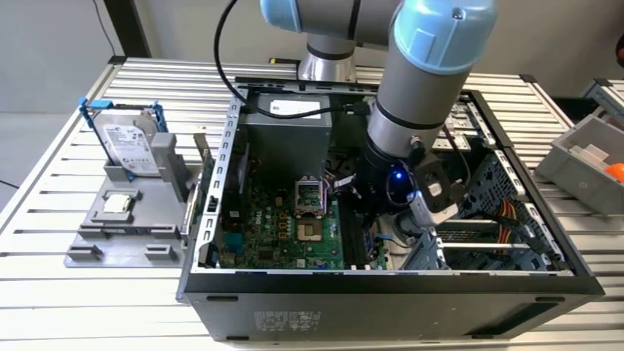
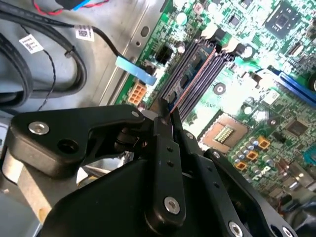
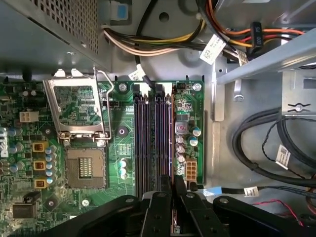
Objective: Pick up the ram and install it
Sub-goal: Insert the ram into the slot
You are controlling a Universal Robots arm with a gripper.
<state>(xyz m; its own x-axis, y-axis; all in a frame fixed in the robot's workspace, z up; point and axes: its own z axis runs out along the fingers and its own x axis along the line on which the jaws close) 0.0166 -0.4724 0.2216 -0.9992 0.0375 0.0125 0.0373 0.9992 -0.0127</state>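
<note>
The ram (image 2: 191, 73) is a thin blue-green stick seen edge-on, standing along one of the black memory slots (image 3: 153, 140) of the motherboard (image 1: 283, 227). My gripper (image 2: 165, 112) is shut on the near end of the ram, its black fingers (image 3: 160, 202) pressed together right over the slots. I cannot tell how deep the stick sits in the slot. In the exterior view my wrist (image 1: 400, 183) reaches down into the open computer case (image 1: 390, 281), towards the exterior view's right of the processor socket (image 1: 310, 197).
The socket's metal lid (image 3: 79, 106) stands open beside the slots. Black cables (image 2: 44, 69) and a drive cage (image 1: 487, 227) crowd the case beside my gripper. Outside the case, at the exterior view's left, a grey holder (image 1: 122, 227) carries a hard drive (image 1: 127, 142) and a square chip (image 1: 119, 203).
</note>
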